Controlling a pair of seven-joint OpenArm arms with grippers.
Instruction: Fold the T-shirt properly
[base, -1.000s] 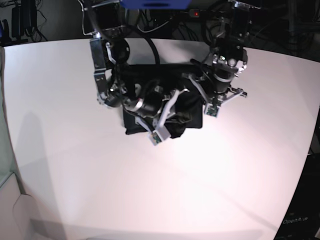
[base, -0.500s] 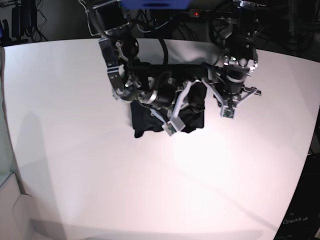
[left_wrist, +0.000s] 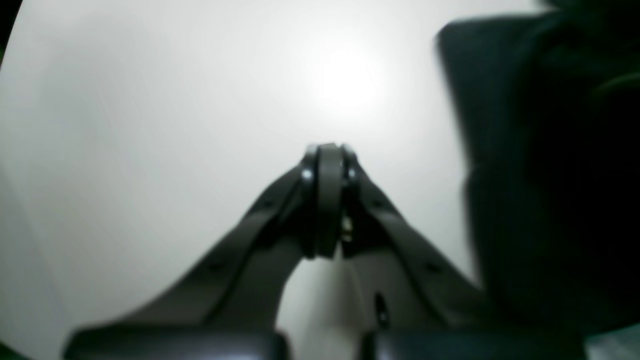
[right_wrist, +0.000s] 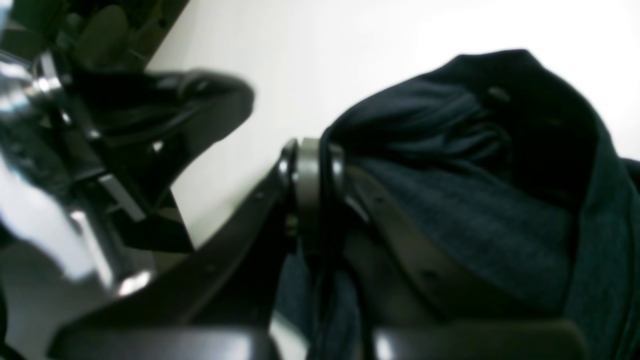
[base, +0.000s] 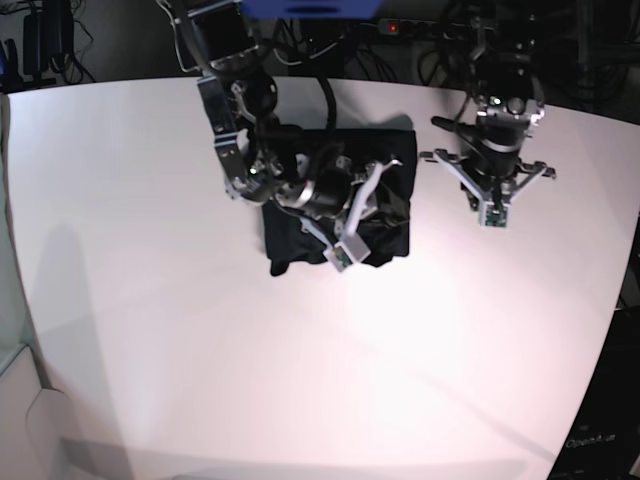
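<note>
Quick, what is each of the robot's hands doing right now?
Left hand: closed, holding nothing, over the white table.
Right hand: closed on the dark navy knit shirt.

T-shirt (base: 300, 240) (partly under arm)

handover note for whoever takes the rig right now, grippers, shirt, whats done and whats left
Left gripper: shut, empty, over bare table beside the shirt.
Right gripper: shut on T-shirt, cloth pinched between its fingers.
T-shirt: compact dark bundle at the table's far middle, folded several times, its near edge bunched.
Left to do: lay down the held fold, release, flatten the edges.
</note>
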